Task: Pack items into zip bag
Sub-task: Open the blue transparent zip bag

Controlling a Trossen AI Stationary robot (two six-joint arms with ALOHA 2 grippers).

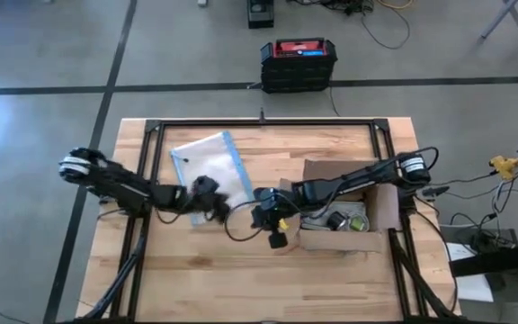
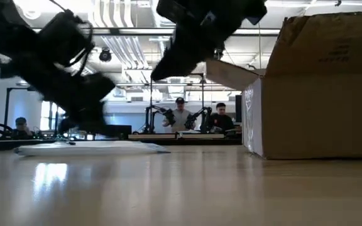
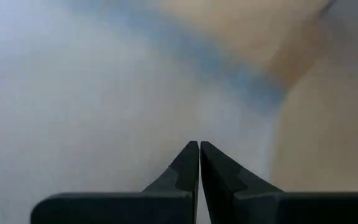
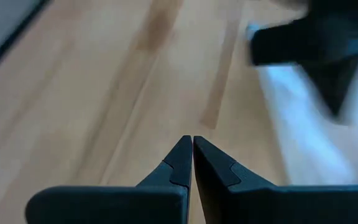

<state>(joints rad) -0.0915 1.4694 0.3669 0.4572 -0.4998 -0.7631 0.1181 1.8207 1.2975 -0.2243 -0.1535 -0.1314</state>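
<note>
Two dark claws, left [image 1: 212, 200] and right [image 1: 261, 216], are fully closed, holding nothing. Left hovers over the flat clear plastic zip bag [image 1: 207, 162] with blue strip, lying on the wooden counter [image 1: 241, 270]. Likely light, limp, slippery; best pinched at its edge. Brown cardboard box [image 1: 376, 211] holds indistinct objects.

The table [image 1: 268, 270] is made of pale wooden boards with visible grain and a smooth finish that is seen to reflect light in the low view. The zip bag [image 1: 207, 166] is formed of thin clear plastic with a faint sheen and a blue strip along one edge. The cardboard box [image 1: 378, 209] is of brown matt paperboard with rough-looking cut edges. The left gripper [image 3: 199, 163] and right gripper [image 4: 192, 157] are finished in dark matt plastic, smooth on the fingers.
</note>
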